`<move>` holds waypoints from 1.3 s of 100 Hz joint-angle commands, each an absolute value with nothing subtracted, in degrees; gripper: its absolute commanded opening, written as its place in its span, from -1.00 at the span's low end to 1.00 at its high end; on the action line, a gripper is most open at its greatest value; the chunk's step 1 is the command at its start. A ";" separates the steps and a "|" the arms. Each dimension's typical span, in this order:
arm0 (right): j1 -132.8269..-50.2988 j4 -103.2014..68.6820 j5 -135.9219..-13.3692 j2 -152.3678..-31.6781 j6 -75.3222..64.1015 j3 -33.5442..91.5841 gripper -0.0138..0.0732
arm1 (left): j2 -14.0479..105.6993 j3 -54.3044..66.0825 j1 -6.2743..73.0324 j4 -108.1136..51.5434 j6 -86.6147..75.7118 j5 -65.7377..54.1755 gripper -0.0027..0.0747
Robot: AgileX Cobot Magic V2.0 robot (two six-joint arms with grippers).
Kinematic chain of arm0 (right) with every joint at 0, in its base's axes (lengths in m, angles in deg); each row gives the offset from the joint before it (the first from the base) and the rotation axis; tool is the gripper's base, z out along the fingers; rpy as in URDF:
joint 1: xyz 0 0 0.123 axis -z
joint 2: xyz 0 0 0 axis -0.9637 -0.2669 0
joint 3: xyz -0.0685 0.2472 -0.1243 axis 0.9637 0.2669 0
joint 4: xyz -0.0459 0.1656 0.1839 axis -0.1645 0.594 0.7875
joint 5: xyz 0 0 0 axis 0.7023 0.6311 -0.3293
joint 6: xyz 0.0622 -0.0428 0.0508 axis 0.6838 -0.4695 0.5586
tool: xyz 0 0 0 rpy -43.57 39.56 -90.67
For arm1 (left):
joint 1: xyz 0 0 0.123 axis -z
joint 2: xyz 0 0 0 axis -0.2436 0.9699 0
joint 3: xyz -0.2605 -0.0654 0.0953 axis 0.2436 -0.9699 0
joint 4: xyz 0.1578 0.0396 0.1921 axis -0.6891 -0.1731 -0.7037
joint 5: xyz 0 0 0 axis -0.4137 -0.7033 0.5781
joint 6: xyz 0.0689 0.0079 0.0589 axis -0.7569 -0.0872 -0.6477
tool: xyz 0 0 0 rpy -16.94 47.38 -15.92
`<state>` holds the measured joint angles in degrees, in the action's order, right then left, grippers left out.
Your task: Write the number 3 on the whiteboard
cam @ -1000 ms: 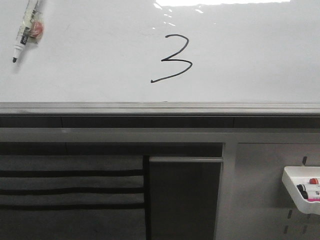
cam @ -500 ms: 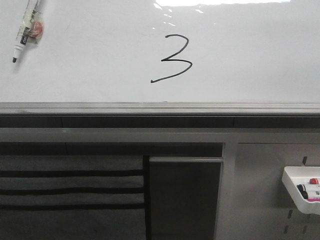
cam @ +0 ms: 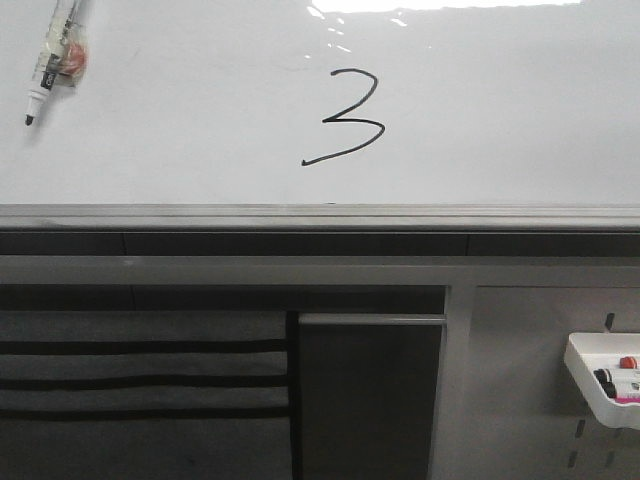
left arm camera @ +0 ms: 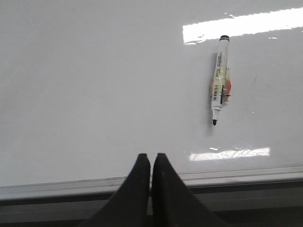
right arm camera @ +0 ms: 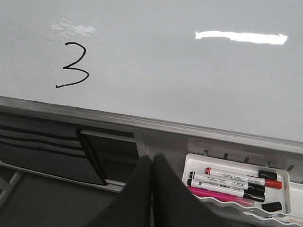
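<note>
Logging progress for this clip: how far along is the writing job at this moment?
Done: a thin black hand-drawn number 3 stands complete on the large glossy white whiteboard. In hand: nothing; the left pincer and right pincer are shut and empty, and the uncapped black-tipped marker sits on the board. Nothing appears left.

This looks like an office or a robot lab's teaching corner. A large glossy whiteboard [cam: 500, 120] fills the upper part of the front view, ceiling lights glaring off it, a grey metal rail [cam: 320, 215] along its lower edge. An uncapped marker [cam: 55, 55] clings to the board at the upper left. Below the rail at the right, a grey pegboard panel [cam: 520, 380] carries a white tray [right arm camera: 236, 189] of red, black and pink markers. Dark fabric pockets [cam: 140, 380] hang at the lower left.
</note>
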<state>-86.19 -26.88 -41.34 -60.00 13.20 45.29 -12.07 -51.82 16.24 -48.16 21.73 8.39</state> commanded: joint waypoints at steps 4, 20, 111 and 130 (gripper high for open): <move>-85.87 -27.25 -46.14 -60.32 13.09 44.21 -0.85 | -13.90 -52.02 16.16 -48.21 22.41 13.01 -0.98; -82.83 -27.25 -52.81 -53.10 13.09 51.25 -0.85 | -13.90 -52.02 16.16 -48.21 22.41 13.01 -0.98; -79.50 -21.75 -91.32 -31.97 13.09 91.56 -0.85 | -13.90 -52.02 16.16 -48.21 22.41 13.01 -0.98; -79.50 -35.00 -93.63 -31.97 23.13 91.56 -0.85 | -13.90 -52.02 16.16 -48.21 22.41 13.01 -0.98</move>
